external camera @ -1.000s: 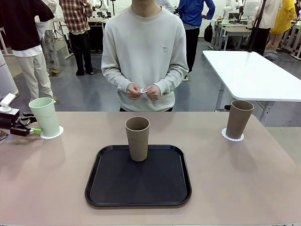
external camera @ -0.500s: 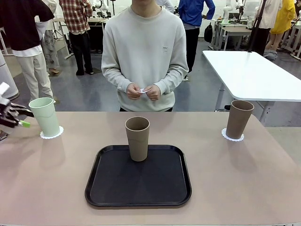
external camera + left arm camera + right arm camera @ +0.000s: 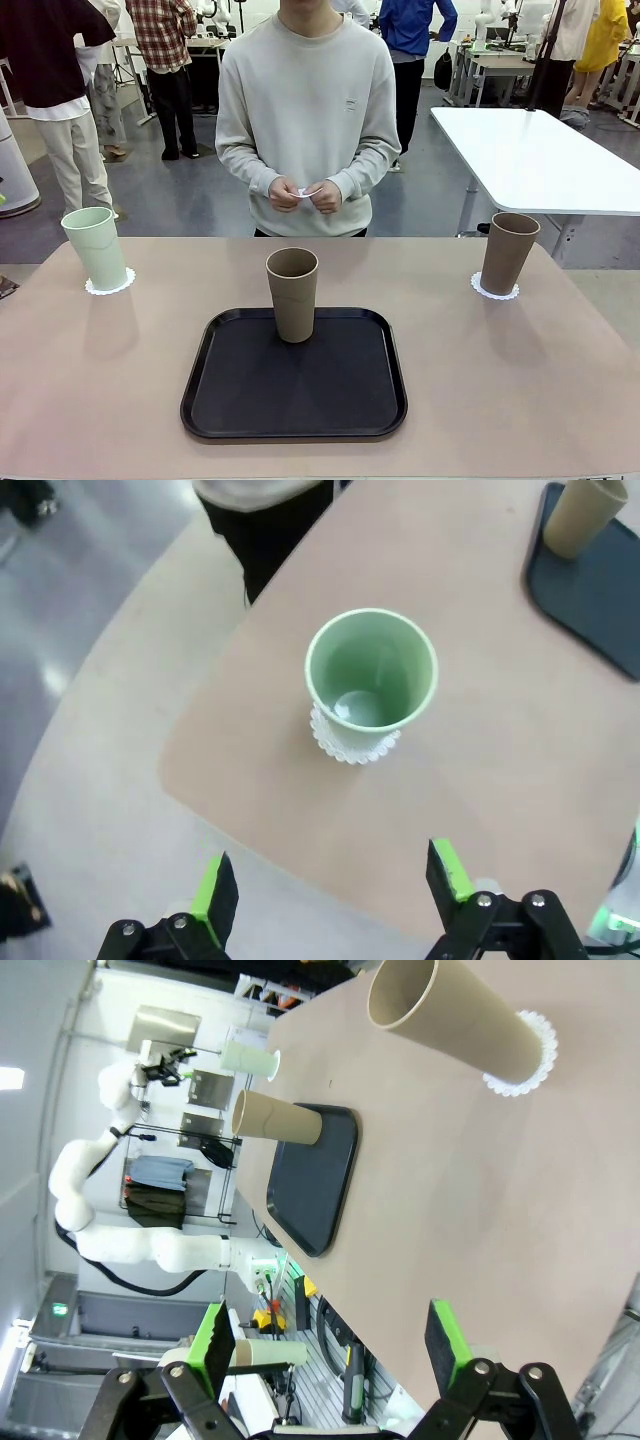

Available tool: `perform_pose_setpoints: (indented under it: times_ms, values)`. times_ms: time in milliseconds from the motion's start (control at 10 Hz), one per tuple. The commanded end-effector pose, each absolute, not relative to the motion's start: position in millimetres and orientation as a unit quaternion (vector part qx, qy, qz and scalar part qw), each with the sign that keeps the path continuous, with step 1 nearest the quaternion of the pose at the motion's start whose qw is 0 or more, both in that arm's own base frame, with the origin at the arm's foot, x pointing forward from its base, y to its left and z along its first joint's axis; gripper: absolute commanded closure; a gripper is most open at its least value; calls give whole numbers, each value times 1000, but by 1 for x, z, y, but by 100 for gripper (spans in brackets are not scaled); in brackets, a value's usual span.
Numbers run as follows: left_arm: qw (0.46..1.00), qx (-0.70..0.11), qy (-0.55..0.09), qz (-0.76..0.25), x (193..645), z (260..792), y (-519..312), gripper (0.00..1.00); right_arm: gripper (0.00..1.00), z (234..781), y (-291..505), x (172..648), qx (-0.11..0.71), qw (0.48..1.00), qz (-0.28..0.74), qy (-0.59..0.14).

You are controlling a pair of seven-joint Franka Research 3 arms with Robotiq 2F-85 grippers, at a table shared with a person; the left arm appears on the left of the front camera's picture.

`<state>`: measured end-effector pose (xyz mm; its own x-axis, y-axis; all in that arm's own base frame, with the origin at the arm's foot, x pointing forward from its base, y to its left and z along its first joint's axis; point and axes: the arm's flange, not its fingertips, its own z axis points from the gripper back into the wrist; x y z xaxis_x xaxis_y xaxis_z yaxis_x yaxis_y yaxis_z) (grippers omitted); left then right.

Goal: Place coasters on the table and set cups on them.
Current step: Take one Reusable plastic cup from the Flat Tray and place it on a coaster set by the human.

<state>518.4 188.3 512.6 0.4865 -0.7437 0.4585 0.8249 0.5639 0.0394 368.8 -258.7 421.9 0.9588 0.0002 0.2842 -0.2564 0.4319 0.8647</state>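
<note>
A pale mint green cup (image 3: 95,247) stands on a white lacy coaster (image 3: 110,286) at the table's (image 3: 500,390) far left. At the far right a brown cup (image 3: 508,252) rests upright on a second coaster (image 3: 495,291). Another brown cup (image 3: 292,294) stands on the black tray (image 3: 294,400). The person holds a small white coaster (image 3: 308,191) in both hands. My left gripper (image 3: 330,885) hangs open above and apart from the mint cup (image 3: 371,680) and its coaster (image 3: 352,748). My right gripper (image 3: 328,1345) is open, well away from the brown cup (image 3: 465,1020) on its coaster (image 3: 525,1060).
The person stands at the far edge behind the tray. A glossy white table (image 3: 540,160) sits beyond the right corner. In the right wrist view the tray (image 3: 312,1175) with its brown cup (image 3: 278,1120) and the mint cup (image 3: 250,1058) lie farther off.
My left gripper, open beside the mint cup a second ago, has drawn back to the left and up, leaving the front view. The cups and the person's hands have not moved.
</note>
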Motion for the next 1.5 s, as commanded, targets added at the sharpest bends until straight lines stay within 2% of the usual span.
perform_pose_setpoints:
  times_ms: [0,200,600,1400]
  values:
    - [868,-73,-167,-462,509,517,156,0,0,423,-258,369,528,838,71,-119]
    - [862,-27,-140,-486,486,524,135,0,0,423,-258,369,528,838,71,-119]
    - [860,-33,-103,-499,457,519,137,0,0,423,-258,369,528,838,71,-119]
    - [858,-34,-115,-500,466,520,137,0,0,423,-258,369,528,838,71,-119]
